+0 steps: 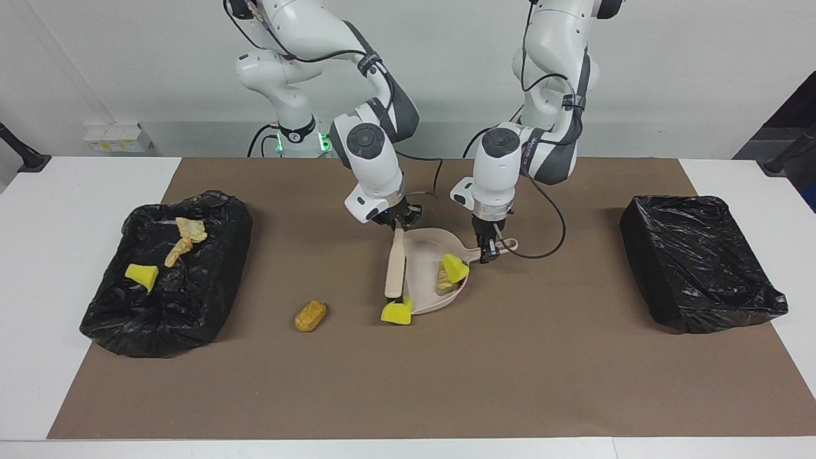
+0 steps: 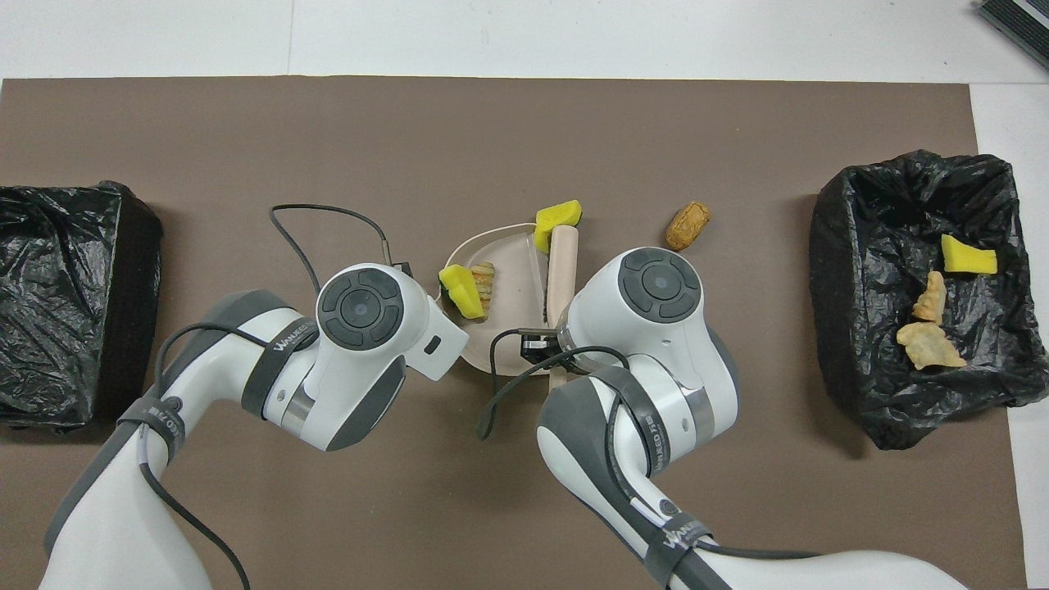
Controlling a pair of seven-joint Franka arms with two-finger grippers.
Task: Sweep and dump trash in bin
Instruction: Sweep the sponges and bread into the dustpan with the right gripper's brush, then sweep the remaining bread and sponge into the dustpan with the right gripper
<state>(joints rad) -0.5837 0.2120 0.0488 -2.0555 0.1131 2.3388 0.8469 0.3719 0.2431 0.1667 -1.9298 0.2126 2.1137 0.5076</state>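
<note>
My left gripper is shut on the handle of the beige dustpan, which rests on the brown mat. One yellow trash chunk and a tan pastry piece lie inside the pan. My right gripper is shut on the beige brush, its bristles down at the pan's open lip. Another yellow chunk sits on the mat against that lip. A tan-orange lump lies alone toward the right arm's end.
A black-bagged bin at the right arm's end holds a yellow chunk and pastry scraps. A second black-bagged bin stands at the left arm's end. A cable loops beside the left wrist.
</note>
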